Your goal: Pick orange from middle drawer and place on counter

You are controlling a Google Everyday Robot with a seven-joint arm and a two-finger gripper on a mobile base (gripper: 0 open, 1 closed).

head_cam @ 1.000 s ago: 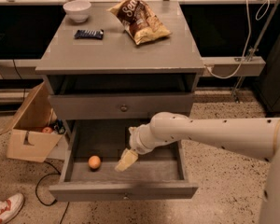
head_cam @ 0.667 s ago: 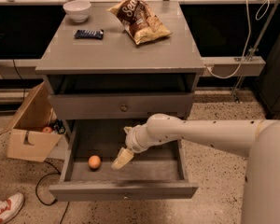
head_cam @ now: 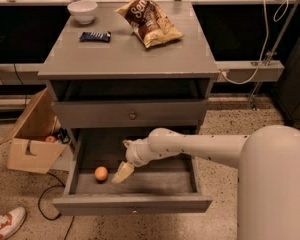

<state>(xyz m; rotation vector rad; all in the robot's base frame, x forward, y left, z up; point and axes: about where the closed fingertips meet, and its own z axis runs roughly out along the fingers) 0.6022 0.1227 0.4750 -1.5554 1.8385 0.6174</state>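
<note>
Drawer check: the middle drawer [head_cam: 132, 204] is pulled out, with the orange [head_cam: 101, 173] sitting on its floor, left side. The claw [head_cam: 121, 163] hangs just right of it, spread open, gripping nothing. Further back, the table [head_cam: 125, 59] carries a white bowl [head_cam: 83, 10], candy bar [head_cam: 95, 36] and chip bag [head_cam: 149, 20].

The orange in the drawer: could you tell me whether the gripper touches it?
Apart. The camera view shows bare floor of the middle drawer between the orange and the gripper inside it.
</note>
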